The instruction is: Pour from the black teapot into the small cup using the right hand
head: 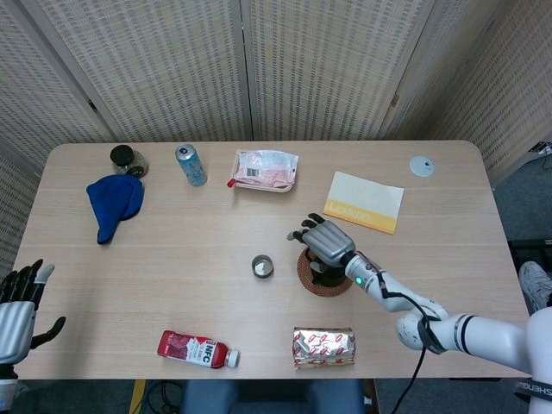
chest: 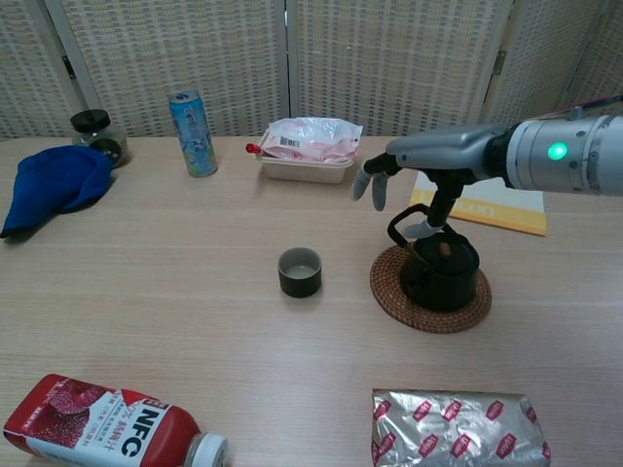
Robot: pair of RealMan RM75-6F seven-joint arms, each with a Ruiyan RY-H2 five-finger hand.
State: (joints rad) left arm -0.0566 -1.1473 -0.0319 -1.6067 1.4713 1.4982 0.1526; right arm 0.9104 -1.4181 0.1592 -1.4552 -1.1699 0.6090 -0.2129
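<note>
**— Why is everything spread across the table like that?**

— The wooden table [head: 172,259] leaves me a working patch in the middle. The clutter lies round it: the blue cloth [head: 114,205] and the dark-lidded jar [head: 128,159] far left, the drink can [chest: 193,131] and the packet in its tray [chest: 310,146] at the back, the yellow-edged booklet [head: 364,200] to the right, and the silver foil pack [chest: 458,425] and red NFC juice bottle [chest: 107,425] lying on their sides at the near edge. None of it stands between pot and cup.

**— And your arms?**

— My right hand [chest: 428,165] hangs over the black teapot [chest: 441,272], palm down, fingers apart and drooping towards the looped handle; the thumb [chest: 425,229] comes down by that handle, but I judge nothing is gripped yet. My left hand [head: 19,306] waits off the table's left corner, fingers spread, holding nothing, since this job belongs to the right.

**— Where do the pot and cup stand?**

— The teapot sits upright on its round woven trivet [chest: 389,292], lid on, handle raised towards my hand. The small cup [chest: 299,271] stands apart to its left, mouth up, so the lifted pot need only swing that way.
</note>
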